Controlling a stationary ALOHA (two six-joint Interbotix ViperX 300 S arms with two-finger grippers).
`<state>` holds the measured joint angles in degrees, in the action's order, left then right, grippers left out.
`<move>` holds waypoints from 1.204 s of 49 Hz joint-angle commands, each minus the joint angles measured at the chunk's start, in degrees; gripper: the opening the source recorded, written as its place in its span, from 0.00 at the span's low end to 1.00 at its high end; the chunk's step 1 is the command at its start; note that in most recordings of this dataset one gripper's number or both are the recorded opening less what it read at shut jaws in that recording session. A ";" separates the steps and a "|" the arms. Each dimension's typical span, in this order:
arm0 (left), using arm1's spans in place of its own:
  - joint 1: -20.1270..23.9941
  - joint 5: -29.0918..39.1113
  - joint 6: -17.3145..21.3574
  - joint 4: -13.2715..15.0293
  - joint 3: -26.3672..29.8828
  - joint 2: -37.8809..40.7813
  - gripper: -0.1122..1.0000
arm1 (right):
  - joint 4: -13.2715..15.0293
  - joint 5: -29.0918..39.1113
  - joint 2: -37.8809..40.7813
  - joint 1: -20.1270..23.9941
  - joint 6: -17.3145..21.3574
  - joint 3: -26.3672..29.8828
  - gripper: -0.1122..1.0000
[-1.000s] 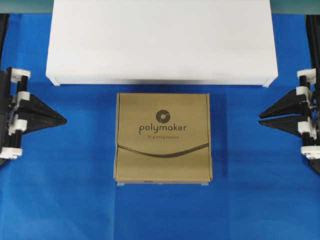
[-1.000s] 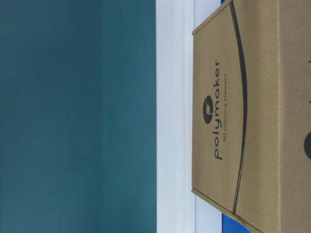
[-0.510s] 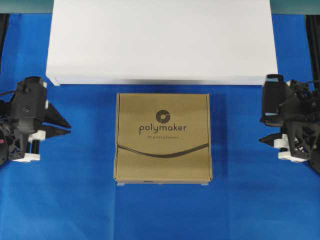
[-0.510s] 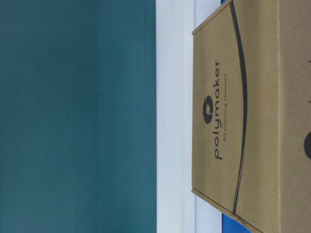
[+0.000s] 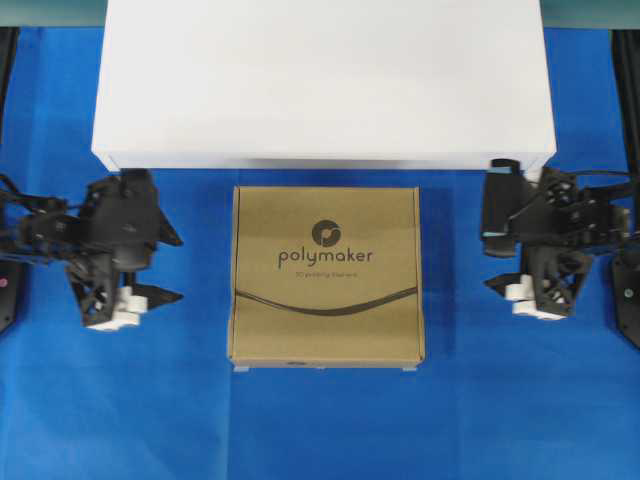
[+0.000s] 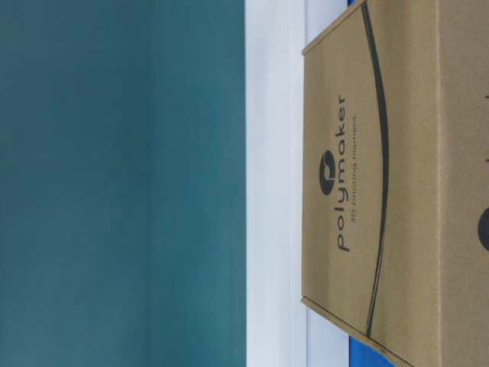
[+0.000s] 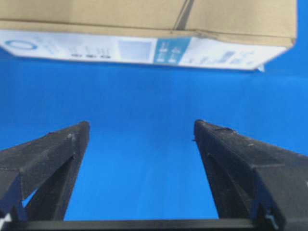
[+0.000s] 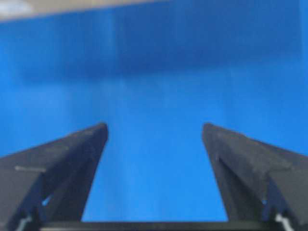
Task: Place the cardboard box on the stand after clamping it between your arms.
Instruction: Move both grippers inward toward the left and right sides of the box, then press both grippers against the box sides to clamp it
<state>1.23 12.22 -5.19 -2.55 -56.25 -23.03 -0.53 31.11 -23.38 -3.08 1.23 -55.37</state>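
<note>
1 cardboard box point(image 5: 327, 275), 1 stand point(image 5: 322, 80), 2 arms point(image 5: 110, 240)

box point(image 5: 327, 276) before stand point(image 5: 322, 82) | left hand point(image 5: 176, 268) left of box | right hand point(image 5: 492, 262) right

light: bright, even, from above | glare: stand point(image 5: 320, 80) top washed out white | shadows: thin dark band under stand's front edge, soft patches by both arms | blur: right wrist view smeared, soft | table-level view: sideways, sharp print

Black lattice-frame arms point(image 5: 110, 235) — pointed black fingers point(image 7: 53, 159), white fittings.
</note>
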 commanded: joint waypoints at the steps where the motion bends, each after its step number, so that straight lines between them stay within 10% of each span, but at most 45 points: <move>1: 0.09 -2.37 -0.09 -0.18 1.32 3.69 0.86 | 0.09 -3.25 2.72 -0.26 -0.44 0.53 0.98; 30: 0.09 -3.52 0.97 -0.18 10.63 18.90 0.87 | 0.09 -18.19 21.80 -0.18 -1.05 7.73 0.98; 59: 0.62 0.18 6.06 -0.26 20.04 21.09 0.87 | 0.09 -19.86 21.18 -0.18 -0.79 13.27 0.98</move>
<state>1.67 12.92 0.26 -2.72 -41.57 -1.14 -0.18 12.30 0.26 -3.25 -0.26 -47.64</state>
